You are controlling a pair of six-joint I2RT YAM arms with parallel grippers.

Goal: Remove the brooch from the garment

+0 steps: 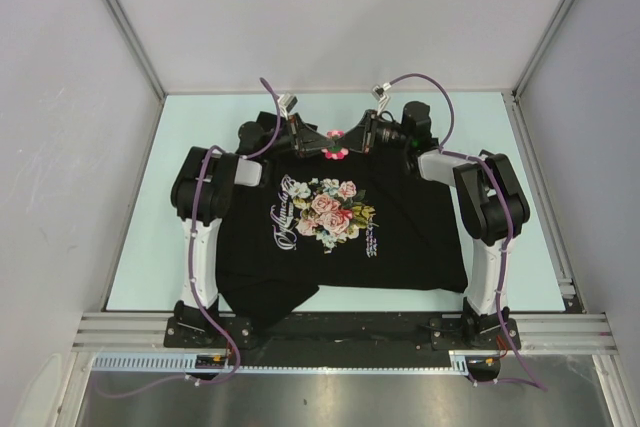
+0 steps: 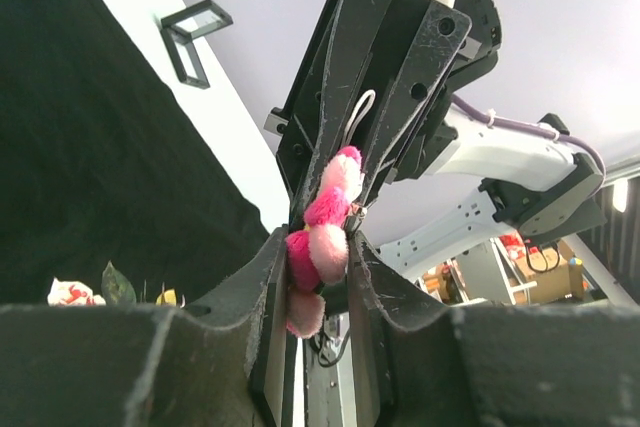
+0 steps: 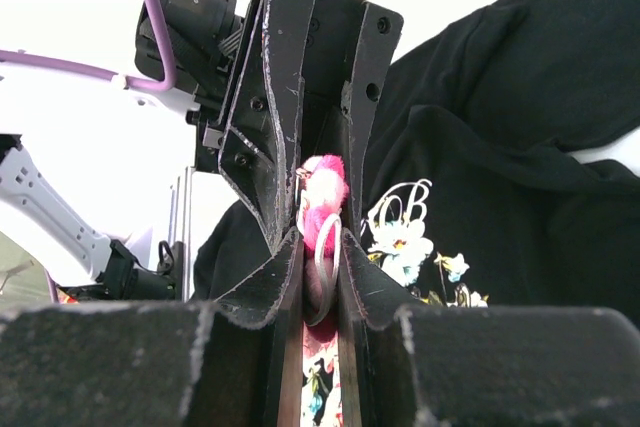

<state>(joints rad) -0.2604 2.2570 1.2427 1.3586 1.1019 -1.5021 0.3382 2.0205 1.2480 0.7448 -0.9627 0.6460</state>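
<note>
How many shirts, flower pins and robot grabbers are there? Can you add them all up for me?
Black T-shirts: 1, the garment
Pink flower pins: 1, the brooch
Robot grabbers: 2, the left gripper and the right gripper, both pinching the brooch
Total: 4

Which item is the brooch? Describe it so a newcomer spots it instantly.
Find the black T-shirt, then go to its far edge, where the left gripper and right gripper meet. The brooch is the small fuzzy bright-pink flower pinched between them; unlike the larger pale printed roses on the chest, it is a raised object, not a print.
</note>
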